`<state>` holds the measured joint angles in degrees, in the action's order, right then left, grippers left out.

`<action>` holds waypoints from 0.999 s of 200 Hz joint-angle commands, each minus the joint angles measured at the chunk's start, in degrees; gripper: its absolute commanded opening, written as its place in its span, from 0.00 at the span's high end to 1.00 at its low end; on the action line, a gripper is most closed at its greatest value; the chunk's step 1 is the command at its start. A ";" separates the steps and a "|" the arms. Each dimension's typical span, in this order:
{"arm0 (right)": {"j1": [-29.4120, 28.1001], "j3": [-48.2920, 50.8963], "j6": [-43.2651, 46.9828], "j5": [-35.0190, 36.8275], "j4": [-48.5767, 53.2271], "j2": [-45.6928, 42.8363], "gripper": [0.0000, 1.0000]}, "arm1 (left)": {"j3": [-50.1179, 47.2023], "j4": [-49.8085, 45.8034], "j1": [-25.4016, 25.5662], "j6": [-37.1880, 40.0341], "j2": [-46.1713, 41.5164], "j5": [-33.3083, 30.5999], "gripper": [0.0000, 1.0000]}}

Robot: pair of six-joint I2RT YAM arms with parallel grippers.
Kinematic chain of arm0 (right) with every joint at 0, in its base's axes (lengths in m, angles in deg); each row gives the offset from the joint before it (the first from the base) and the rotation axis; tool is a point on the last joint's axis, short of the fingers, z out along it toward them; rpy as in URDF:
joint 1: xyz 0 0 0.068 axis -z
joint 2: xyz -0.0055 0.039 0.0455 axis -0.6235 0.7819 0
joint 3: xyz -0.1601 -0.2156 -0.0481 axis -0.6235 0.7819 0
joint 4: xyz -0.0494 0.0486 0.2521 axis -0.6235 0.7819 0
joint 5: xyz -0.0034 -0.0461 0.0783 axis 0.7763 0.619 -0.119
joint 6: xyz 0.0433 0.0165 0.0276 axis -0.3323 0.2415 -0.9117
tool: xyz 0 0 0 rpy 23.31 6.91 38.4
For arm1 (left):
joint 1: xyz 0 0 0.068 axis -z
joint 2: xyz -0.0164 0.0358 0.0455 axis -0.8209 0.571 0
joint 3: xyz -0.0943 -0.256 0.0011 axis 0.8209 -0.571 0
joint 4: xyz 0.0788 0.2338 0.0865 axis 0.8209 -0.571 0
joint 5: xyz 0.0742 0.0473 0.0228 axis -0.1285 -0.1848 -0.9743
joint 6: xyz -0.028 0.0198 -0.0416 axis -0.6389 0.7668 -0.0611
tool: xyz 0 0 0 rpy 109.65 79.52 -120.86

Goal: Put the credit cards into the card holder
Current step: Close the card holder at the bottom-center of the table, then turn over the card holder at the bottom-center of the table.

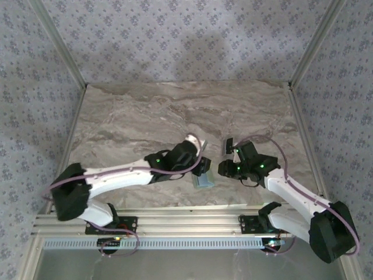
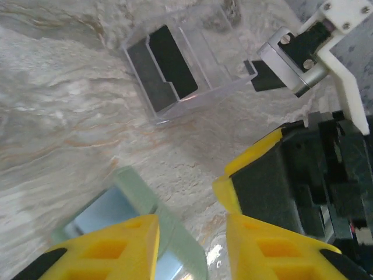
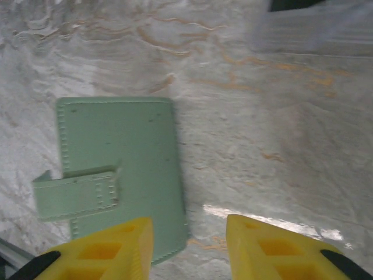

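Pale green card holder [image 3: 116, 151] flat on marble surface [image 3: 274, 163], strap across face, at 10 o'clock from right gripper [image 3: 189, 236], jaws spread, empty. Also spread, empty: left gripper [image 2: 191, 236], left finger over holder. Two credit cards [image 2: 166, 64] lie in clear tray [image 2: 230, 87] at its 12 o'clock

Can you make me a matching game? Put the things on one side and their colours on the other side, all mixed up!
Things:
1. card holder
2. cards
3. tray
4. table

Colours:
A. see-through
B. streaky grey-brown, like stone
C. pale green
D. dark, black and grey

Pairs: 1-C, 2-D, 3-A, 4-B
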<state>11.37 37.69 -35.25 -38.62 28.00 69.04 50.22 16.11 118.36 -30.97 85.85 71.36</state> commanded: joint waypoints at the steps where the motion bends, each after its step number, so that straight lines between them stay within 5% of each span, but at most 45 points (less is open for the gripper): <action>1: 2.72 1.50 1.69 -1.74 0.16 -0.63 0.59 | 6.97 -5.23 0.28 2.32 7.50 3.92 0.70; 39: 5.00 3.47 2.11 -3.25 -2.68 0.22 0.54 | 10.20 -9.32 -0.46 2.36 15.25 3.25 0.72; 89: 4.29 3.57 2.71 -5.23 -4.00 0.00 0.44 | 3.46 -10.88 -2.60 1.42 14.83 0.15 0.72; 138: -1.25 2.82 2.62 -4.14 -6.57 2.32 0.30 | -3.52 -8.08 -2.86 -0.23 12.33 -1.21 0.72; 200: -7.19 0.60 0.56 -7.53 -14.59 12.51 0.30 | -11.48 -1.51 -3.74 -2.70 10.45 -0.29 0.72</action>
<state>5.86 40.73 -33.76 -43.53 17.62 78.11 42.74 16.97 115.27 -31.89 96.08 71.47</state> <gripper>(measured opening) 0.703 0.280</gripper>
